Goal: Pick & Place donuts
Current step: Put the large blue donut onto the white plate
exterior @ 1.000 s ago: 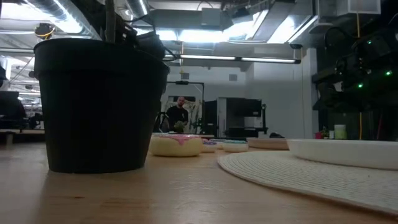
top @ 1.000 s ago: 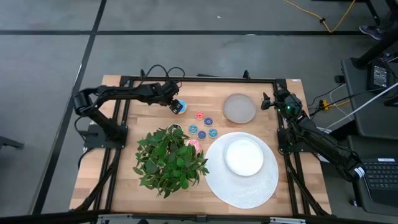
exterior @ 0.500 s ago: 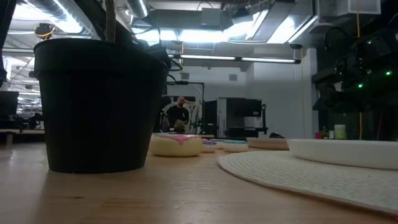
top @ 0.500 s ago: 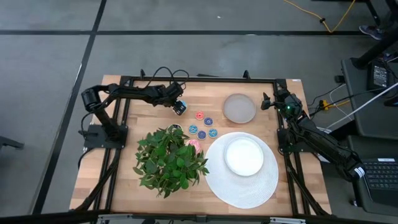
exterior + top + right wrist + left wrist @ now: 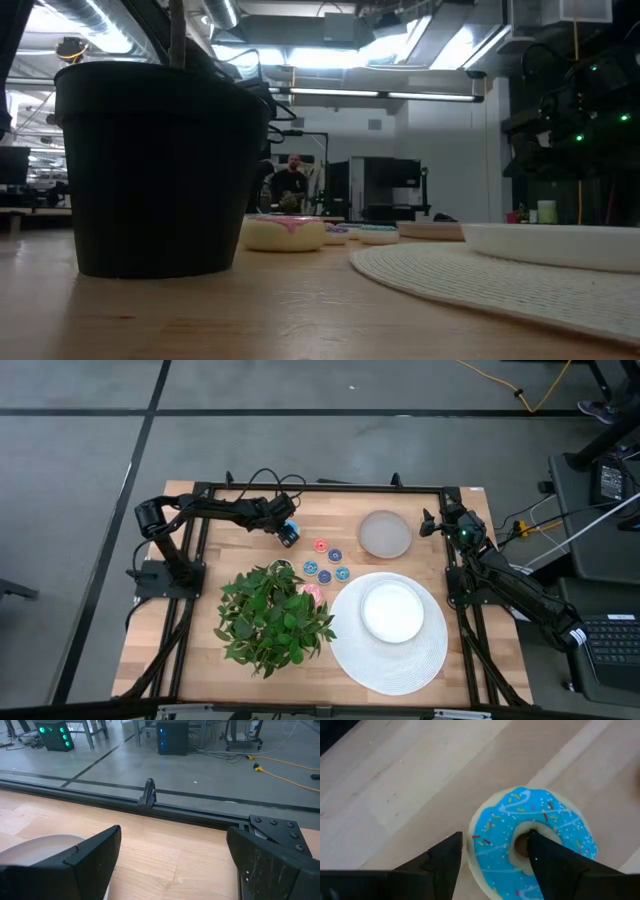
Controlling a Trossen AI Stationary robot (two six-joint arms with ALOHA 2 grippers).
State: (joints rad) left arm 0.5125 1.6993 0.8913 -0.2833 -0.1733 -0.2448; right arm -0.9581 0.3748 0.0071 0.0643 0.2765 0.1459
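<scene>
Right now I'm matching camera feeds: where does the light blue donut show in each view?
High view: light blue donut at the left claw, far-left of the tiny rings.
Low view: not visible.
Left wrist view: centre-right, between the fingers.
Right wrist view: absent.
Shared landmark: left claw.

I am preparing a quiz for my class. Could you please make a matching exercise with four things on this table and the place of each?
Things:
1. blue donut
2. pink donut
3. grey dish
4. white plate

Places:
a. beside the plant pot
b. at the left tool
c. on the round woven mat
d. near the right tool

Pairs: 1-b, 2-a, 3-d, 4-c
</scene>
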